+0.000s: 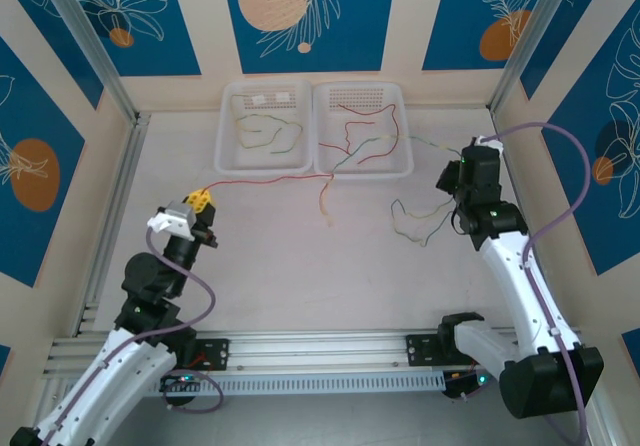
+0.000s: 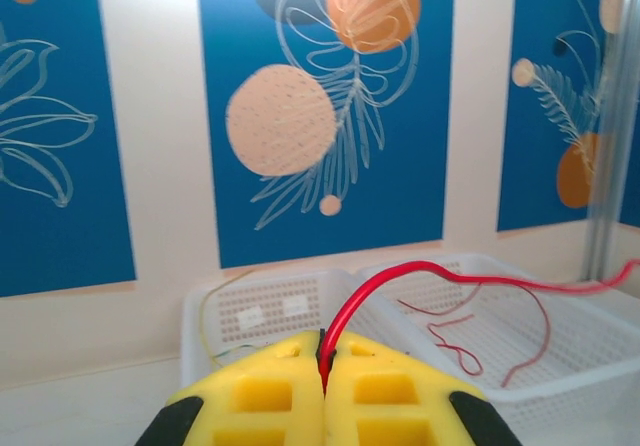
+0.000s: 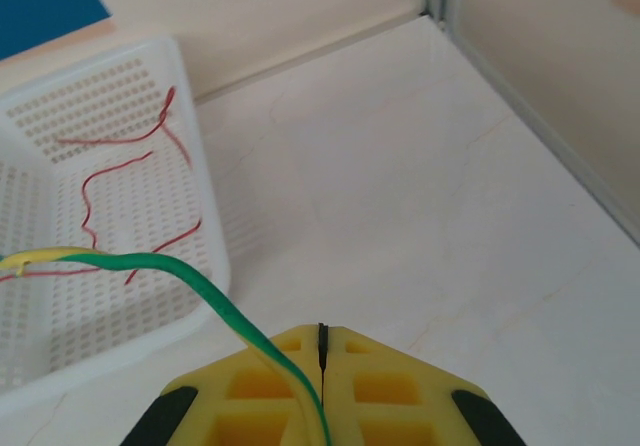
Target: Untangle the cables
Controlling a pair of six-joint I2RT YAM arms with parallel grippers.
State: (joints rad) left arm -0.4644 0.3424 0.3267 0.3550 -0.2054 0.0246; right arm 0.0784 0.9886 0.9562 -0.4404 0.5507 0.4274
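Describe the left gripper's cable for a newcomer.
Find the two white baskets at the far wall. A thin red cable runs from just in front of the right basket across the table into the shut left gripper. Other red wires lie loose inside the basket.

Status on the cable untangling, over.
Left gripper shut on red cable. Right gripper shut on green cable. Green runs over right basket; both crossed just in front of it.

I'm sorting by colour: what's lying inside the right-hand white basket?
Inside the right basket lie thin red cables; a yellow-green cable passes over it. Where they cross, which strand is underneath cannot be made out.
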